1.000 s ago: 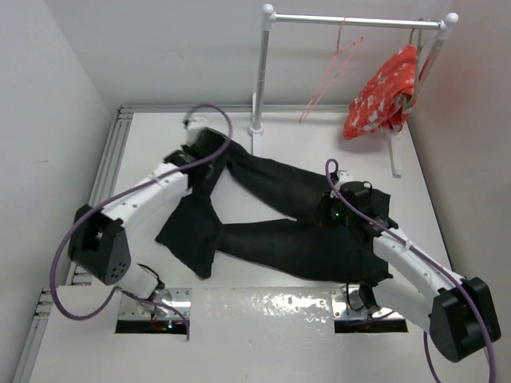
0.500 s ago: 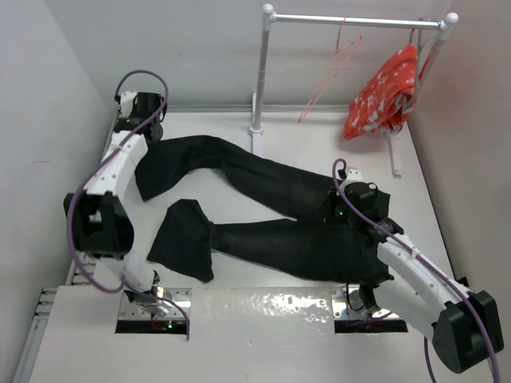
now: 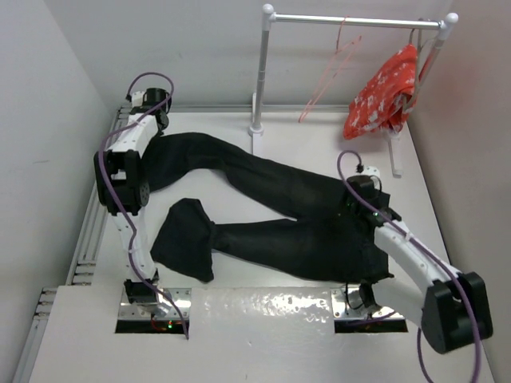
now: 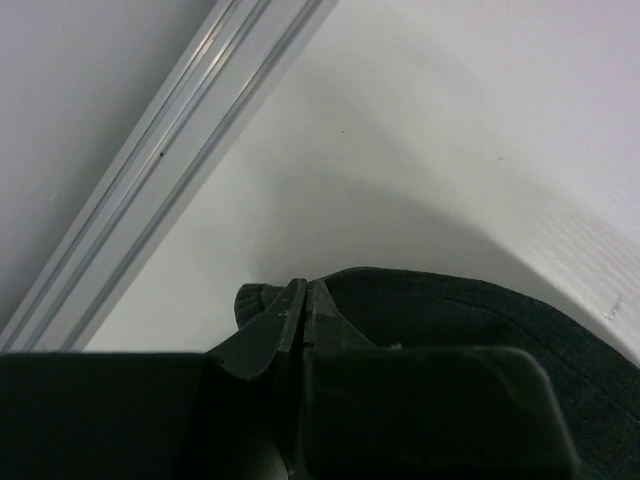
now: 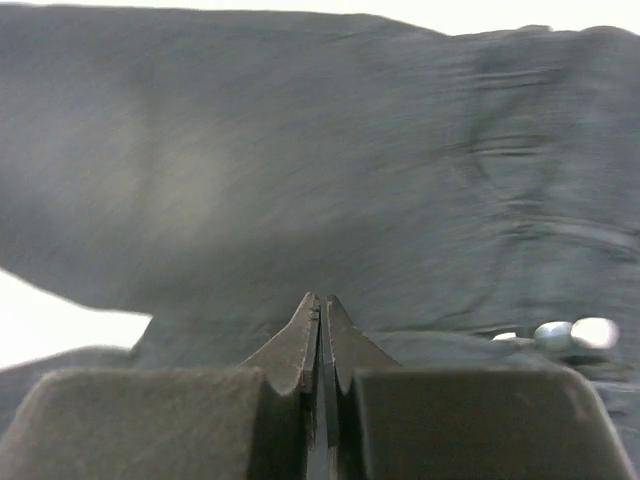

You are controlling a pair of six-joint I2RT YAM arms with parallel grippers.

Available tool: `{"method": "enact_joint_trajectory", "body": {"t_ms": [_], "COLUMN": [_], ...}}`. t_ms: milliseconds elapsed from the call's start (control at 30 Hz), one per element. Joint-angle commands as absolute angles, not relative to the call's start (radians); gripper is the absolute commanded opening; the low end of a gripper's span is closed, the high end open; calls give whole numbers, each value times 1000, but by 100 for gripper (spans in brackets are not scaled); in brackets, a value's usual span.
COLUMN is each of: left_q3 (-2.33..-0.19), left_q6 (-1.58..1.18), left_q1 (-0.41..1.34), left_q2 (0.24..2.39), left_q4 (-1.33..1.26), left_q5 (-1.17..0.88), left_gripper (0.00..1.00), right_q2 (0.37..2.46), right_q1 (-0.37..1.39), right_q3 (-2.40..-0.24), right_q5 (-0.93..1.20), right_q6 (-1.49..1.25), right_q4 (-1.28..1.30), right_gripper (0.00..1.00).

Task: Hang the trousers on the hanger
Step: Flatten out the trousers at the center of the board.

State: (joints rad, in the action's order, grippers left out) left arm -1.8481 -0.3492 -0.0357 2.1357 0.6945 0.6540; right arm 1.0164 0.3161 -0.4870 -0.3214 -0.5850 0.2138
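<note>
The black trousers (image 3: 279, 215) lie spread across the white table, waist to the right and legs to the left. My left gripper (image 3: 154, 126) is stretched to the far left corner and is shut on the end of the far leg; in the left wrist view the shut tips (image 4: 303, 286) pinch black cloth (image 4: 470, 310). My right gripper (image 3: 358, 194) is shut, just above the waist, with no cloth seen between its tips (image 5: 322, 298); the trousers (image 5: 300, 170) fill that view. The pink hanger (image 3: 331, 72) hangs on the rail, far from both grippers.
A white rail stand (image 3: 259, 76) stands at the back of the table. A red-and-white cloth (image 3: 383, 96) hangs at its right end. An aluminium rail (image 3: 108, 163) runs along the table's left edge, also in the left wrist view (image 4: 170, 150). Walls close in left and right.
My left gripper has pulled the far trouser leg out to the far left corner, straightening it. My right gripper has moved back and right over the waist.
</note>
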Motion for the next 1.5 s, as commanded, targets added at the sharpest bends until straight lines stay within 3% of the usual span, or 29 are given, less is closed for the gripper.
{"method": "enact_joint_trajectory", "body": {"t_ms": [0, 67, 100, 167, 200, 233, 300, 533, 800, 833, 1000, 1300, 1467], "left_q3": [-1920, -1921, -1913, -1901, -1893, -1893, -1879, -1816, -1795, -1793, -1767, -1651, -1606], "left_q6": [-339, -353, -356, -367, -377, -388, -409, -436, -449, -449, -457, -428, -376], "left_q1": [-49, -55, -57, -57, -57, -58, -58, -58, -58, -58, -67, -84, -109], "left_q2": [2190, 2226, 2233, 2258, 2264, 2275, 2276, 2244, 2238, 2238, 2220, 2109, 2072], "left_q4": [696, 690, 680, 669, 664, 666, 658, 607, 600, 601, 600, 551, 502], "left_q5": [718, 723, 723, 738, 736, 735, 717, 675, 627, 626, 643, 729, 781], "left_gripper": [0, 0, 0, 0, 0, 0, 0, 0, 0, 0, 0, 0, 0], "right_q2": [1109, 1141, 1163, 1175, 1205, 1228, 1306, 1463, 1557, 1572, 1566, 1603, 1638], "right_q1": [130, 43, -41, -142, -178, -214, -305, -385, -385, -385, -385, -387, -387], "right_q3": [-558, -564, -574, -563, -566, -572, -591, -633, -615, -614, -632, -856, -870], "right_q5": [-332, -327, -336, -331, -271, -234, -151, -60, 100, 110, 69, -184, -210], "right_q6": [-638, -652, -663, -676, -686, -698, -742, -785, -822, -827, -834, -804, -834], "right_q4": [189, 166, 164, 111, 91, 83, 52, -40, -184, -190, -235, -120, -202], "right_gripper": [0, 0, 8, 33, 59, 67, 75, 81, 68, 48, 5, 0, 2]}}
